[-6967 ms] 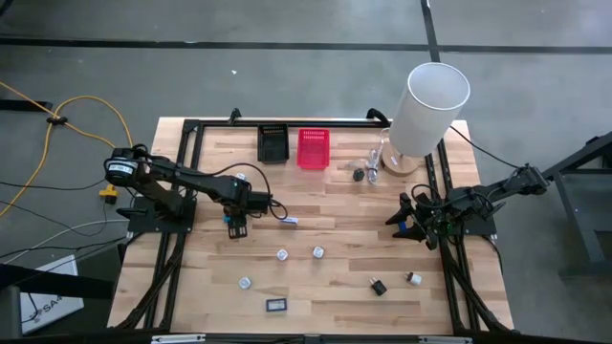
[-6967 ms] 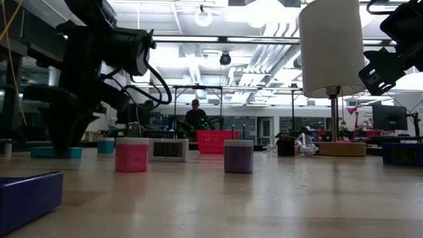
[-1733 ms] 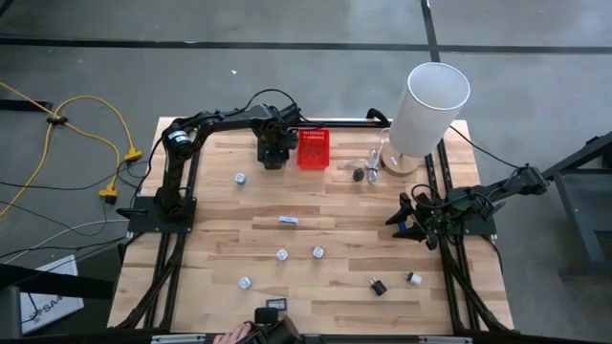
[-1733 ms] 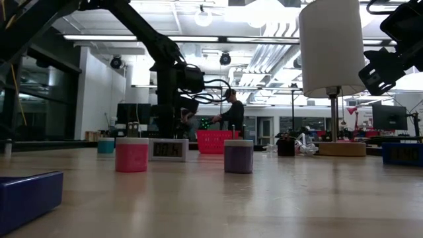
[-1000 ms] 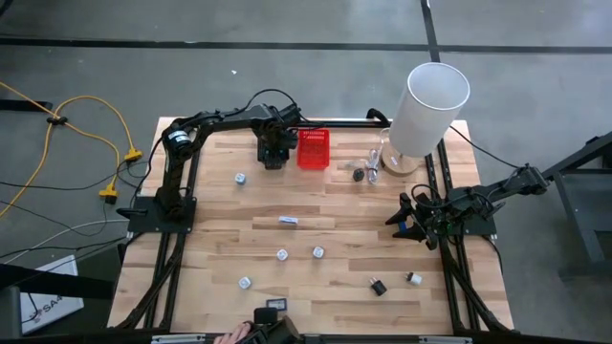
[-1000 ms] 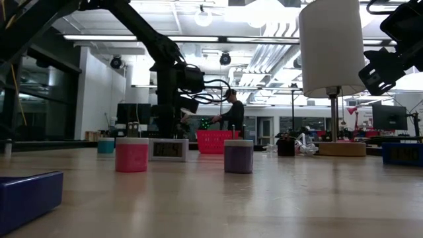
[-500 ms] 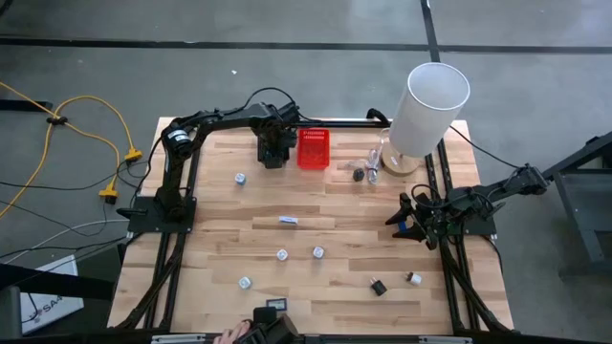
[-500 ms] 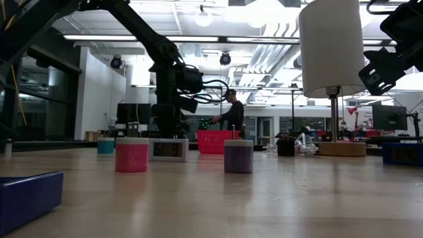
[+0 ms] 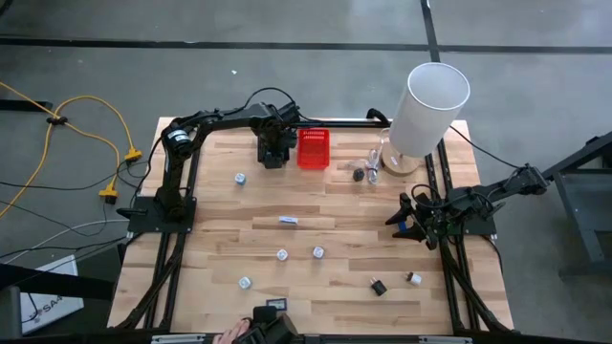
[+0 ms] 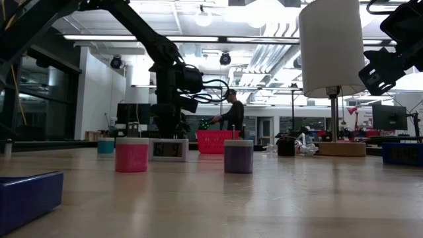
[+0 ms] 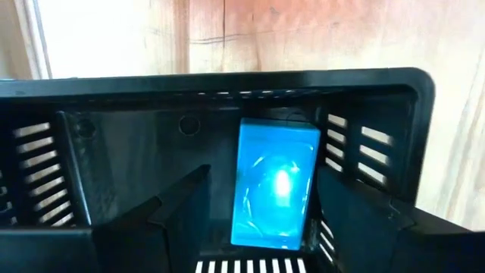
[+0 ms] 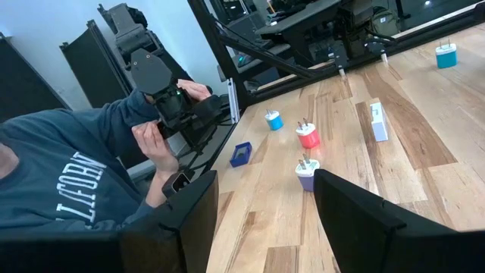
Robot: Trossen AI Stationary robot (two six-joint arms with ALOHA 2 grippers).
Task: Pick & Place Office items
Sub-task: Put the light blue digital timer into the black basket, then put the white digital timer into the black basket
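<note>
My left gripper hangs open, pointing down into the black mesh basket at the table's far edge. A teal piece lies flat on the basket's floor between the two fingers, which stand clear on either side of it. My right gripper waits open at the table's right edge with nothing between its fingers. Other office items lie loose on the table: small white lumps, a white-blue bar, a black plug adapter and a black-framed tag.
The red mesh basket stands right beside the black one. A tall white cylinder rises at the far right, with clear and dark bits at its foot. A person at the near edge holds a dark device.
In the low view a pale piece that showed below my left gripper's fingers a second ago no longer shows there. The arm is now nearly still above the black basket.
</note>
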